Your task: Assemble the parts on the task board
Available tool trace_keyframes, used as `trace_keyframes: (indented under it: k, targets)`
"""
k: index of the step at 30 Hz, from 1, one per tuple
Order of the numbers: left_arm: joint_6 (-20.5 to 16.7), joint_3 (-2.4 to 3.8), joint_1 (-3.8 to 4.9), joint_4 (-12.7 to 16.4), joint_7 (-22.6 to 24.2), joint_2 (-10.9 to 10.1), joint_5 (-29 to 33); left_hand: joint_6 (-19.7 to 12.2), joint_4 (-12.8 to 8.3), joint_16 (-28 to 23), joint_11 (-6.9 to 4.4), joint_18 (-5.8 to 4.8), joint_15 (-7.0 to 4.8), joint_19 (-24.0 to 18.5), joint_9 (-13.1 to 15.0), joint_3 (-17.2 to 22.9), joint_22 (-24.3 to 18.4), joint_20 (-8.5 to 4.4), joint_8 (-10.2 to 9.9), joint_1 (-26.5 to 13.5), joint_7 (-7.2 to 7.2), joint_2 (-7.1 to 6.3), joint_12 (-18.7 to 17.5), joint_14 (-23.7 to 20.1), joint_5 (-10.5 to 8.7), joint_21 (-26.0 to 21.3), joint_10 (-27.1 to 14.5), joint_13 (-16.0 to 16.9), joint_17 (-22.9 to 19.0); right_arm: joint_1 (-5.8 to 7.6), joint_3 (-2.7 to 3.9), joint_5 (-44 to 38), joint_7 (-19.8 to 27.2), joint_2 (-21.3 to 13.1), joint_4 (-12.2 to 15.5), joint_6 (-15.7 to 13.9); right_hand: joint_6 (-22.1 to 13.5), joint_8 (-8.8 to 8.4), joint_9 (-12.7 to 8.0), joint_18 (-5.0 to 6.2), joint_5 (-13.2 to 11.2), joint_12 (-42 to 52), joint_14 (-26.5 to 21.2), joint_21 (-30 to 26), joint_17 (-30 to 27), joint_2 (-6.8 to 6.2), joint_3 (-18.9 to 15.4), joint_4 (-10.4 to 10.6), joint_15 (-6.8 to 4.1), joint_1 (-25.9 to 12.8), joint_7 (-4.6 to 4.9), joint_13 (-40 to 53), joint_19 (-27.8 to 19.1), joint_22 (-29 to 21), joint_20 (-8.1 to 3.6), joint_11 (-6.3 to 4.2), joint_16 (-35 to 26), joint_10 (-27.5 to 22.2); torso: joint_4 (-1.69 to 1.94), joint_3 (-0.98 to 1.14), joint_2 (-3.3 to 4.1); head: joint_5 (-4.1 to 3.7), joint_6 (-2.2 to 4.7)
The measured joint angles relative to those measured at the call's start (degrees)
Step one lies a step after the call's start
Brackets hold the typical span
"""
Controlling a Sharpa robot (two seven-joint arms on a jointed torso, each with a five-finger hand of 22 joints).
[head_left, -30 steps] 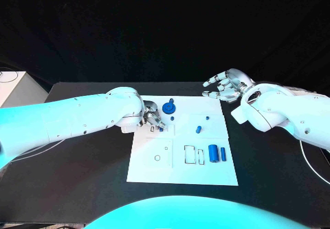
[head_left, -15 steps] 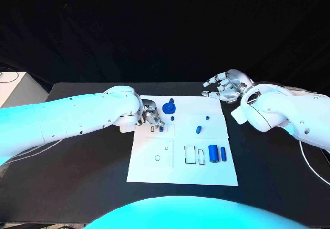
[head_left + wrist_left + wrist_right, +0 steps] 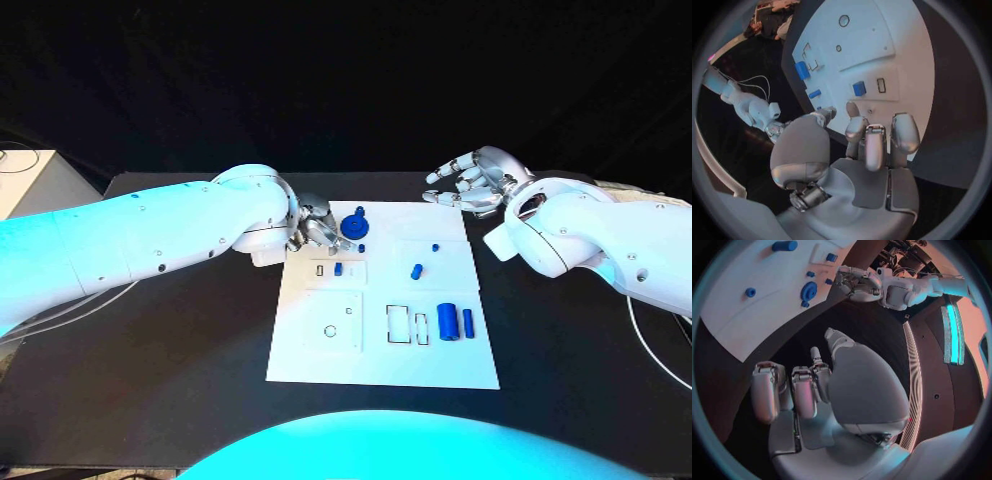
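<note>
The left hand (image 3: pixel 315 232) has lifted away from the small rectangular slot and drifted up toward the blue gear (image 3: pixel 355 224) at the far end of the task board (image 3: pixel 382 360). It leaves a small blue part (image 3: pixel 338 268) seated in that slot, uncovered now beside an empty slot. That looks like one insertion finished. Its fingers (image 3: pixel 869 145) are closed with nothing between them. The right hand (image 3: pixel 470 180) hasn't budged, hovering off the board's far right corner over the black worktop (image 3: pixel 173 370), fingers spread and carrying nothing. Waiting on the board: a fat blue cylinder (image 3: pixel 449 321) with a thin blue pin (image 3: pixel 467 321) just beside it, and a short blue peg (image 3: pixel 417 270) mid-board. Next pick is likely one of those.
</note>
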Motion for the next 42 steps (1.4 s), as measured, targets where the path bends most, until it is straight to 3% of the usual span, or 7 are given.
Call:
trace_keyframes:
  k: [4,8,12,15,29,38,42]
  targets:
    - [-0.01,1.12,0.15,0.16,0.02,-1.1,0.59,-1.47,0.0,-0.94,0.62,0.01,0.03,-2.19,0.03,0.0,-2.6,0.3,-0.97,3.35,1.0,0.39,-2.22,0.03,0.0,-1.73,-2.32,-2.87,0.0,-0.03,0.0,0.07,0.04,-0.01,-0.02,0.01,0.0,0.0,0.0,0.0,0.0,0.0,0.0,0.0,0.0,0.0,0.0,0.0,0.0,0.0,0.0,0.0,0.0,0.01,0.0,0.0,0.0,0.0,0.02,0.04,0.01,-0.09,0.0]
    - [0.11,1.9,0.71,-0.83,0.09,-2.13,1.69,-6.09,0.25,-2.72,2.71,0.0,2.01,-4.53,-2.4,-1.42,-5.55,1.22,-5.36,4.43,3.37,0.51,-8.01,0.13,0.0,-3.53,-7.84,-11.07,0.0,-0.04,0.0,0.11,0.07,-0.08,-0.04,0.01,-0.13,0.0,0.0,0.0,0.0,0.0,0.0,0.0,0.0,-0.08,0.0,0.0,0.0,-0.07,-0.13,0.0,0.0,0.04,0.0,0.0,0.0,0.0,0.01,0.04,0.04,-0.11,0.0]
    - [0.19,2.57,1.74,-2.88,0.19,-2.88,2.83,-7.57,0.22,-2.72,3.79,0.01,2.87,-4.61,-4.7,-2.31,-5.9,1.97,-8.02,4.75,4.86,0.84,-8.98,0.2,0.0,-3.75,-8.91,-12.91,0.0,-0.05,0.0,0.14,0.08,-0.2,-0.04,0.01,-0.2,0.0,0.0,0.0,0.0,0.0,0.0,0.0,-0.01,-0.3,0.0,0.0,0.0,-0.29,-0.2,0.0,0.0,0.04,0.0,0.0,0.0,0.0,-0.02,0.06,0.08,-0.03,0.0]
    - [0.19,2.85,2.28,-4.71,0.3,-3.0,3.29,-7.57,0.22,-2.72,3.79,0.01,2.87,-4.61,-4.94,-2.31,-5.91,1.97,-8.19,4.75,4.86,0.84,-8.98,0.2,0.0,-3.75,-8.91,-13.06,0.0,-0.05,0.0,0.16,0.08,-0.27,-0.05,0.01,-0.2,0.0,0.0,0.0,0.0,0.0,0.0,0.0,-0.01,-0.3,0.0,0.0,0.0,-0.29,-0.2,0.0,0.0,0.04,0.0,0.0,0.0,0.0,-0.02,0.05,0.13,0.01,0.0]
    - [1.89,3.07,2.77,-12.75,0.61,0.4,2.44,-7.57,0.22,-2.72,3.78,0.01,2.87,-4.62,-5.04,-2.3,-5.81,1.97,-8.19,4.75,4.86,0.84,-8.98,0.2,0.0,-3.75,-8.91,-12.97,0.0,-0.05,-0.01,0.22,0.09,-0.28,-0.01,0.03,-0.2,0.0,0.05,0.0,0.0,0.0,0.0,0.0,-0.01,-0.3,0.3,-0.03,0.0,-0.29,-0.2,0.0,0.0,0.03,0.0,0.0,0.0,0.0,0.0,-0.03,0.21,0.35,0.0]
    - [4.44,2.72,2.62,-18.12,0.62,4.05,1.27,-7.57,0.22,-2.72,3.78,0.01,2.87,-4.62,-5.21,-2.3,-6.04,1.96,-8.19,4.97,4.86,1.05,-8.98,0.2,0.01,-3.75,-8.9,-13.25,0.0,-0.05,-0.01,0.24,0.13,-0.24,0.03,0.04,-0.37,0.0,0.05,0.0,0.0,-0.23,0.0,-0.58,-0.02,-0.07,0.31,-0.04,0.0,-0.52,-0.03,0.0,0.0,0.02,0.0,-0.11,-0.03,-0.14,-0.02,-0.08,0.19,0.33,0.0]
    - [5.37,2.61,2.43,-19.87,0.64,5.43,1.01,-7.57,0.22,-2.72,3.78,0.01,2.87,-4.62,-5.21,-2.3,-6.05,1.96,-8.19,4.97,4.86,1.05,-8.98,0.2,0.01,-3.75,-8.9,-13.26,0.0,-0.05,-0.01,0.31,0.26,-0.2,0.05,0.0,-0.87,0.24,0.05,0.0,0.0,-3.26,-0.01,-1.56,-0.02,-0.07,0.77,-0.3,0.0,-0.52,0.05,0.0,0.0,0.02,0.0,0.0,-0.35,-2.81,-0.03,-0.1,0.21,0.38,0.0]
